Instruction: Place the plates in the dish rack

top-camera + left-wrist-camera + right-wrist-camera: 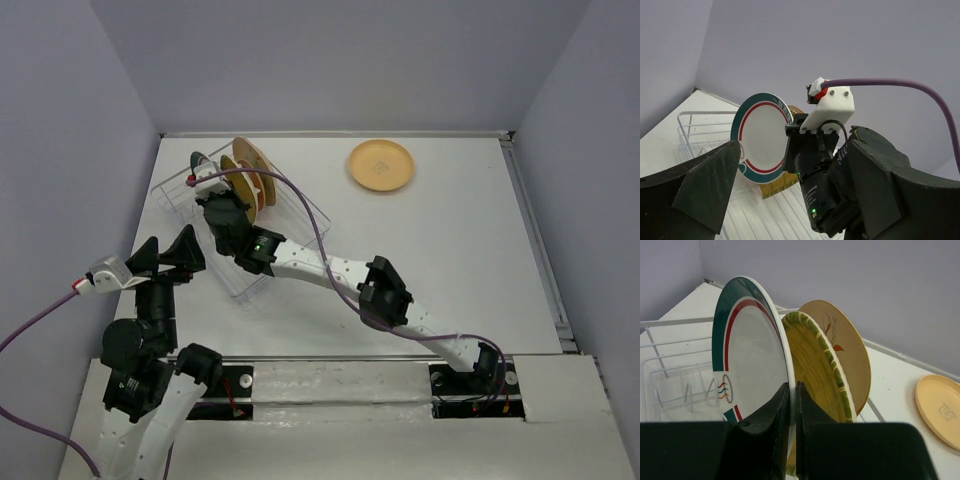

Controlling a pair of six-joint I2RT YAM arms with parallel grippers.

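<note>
The right gripper (792,390) is pinching the ringed white plate (752,355) by its rim, seating it upright in the dish rack (675,321) beside the yellow plate (815,365) — a gentle release is likely coming next. The left gripper (168,255) is hanging spread wide, empty.

round white plate with green-and-red rim rings (747,365): bottom edge hidden behind the right arm's black fingers (775,435).
squarish ribbed yellow plate (820,375): left part covered by the white plate.
round tan plate with a leaf drawing (850,352): only its right side shows.
round tan plate (940,407) with a small animal drawing, on the white desk (890,380): cut by the right wrist view's right edge.
thin white wire dish rack (675,342): runs off the left edge.
right arm's dark fingers (705,185): blurred, cut by the bottom edge.
</note>
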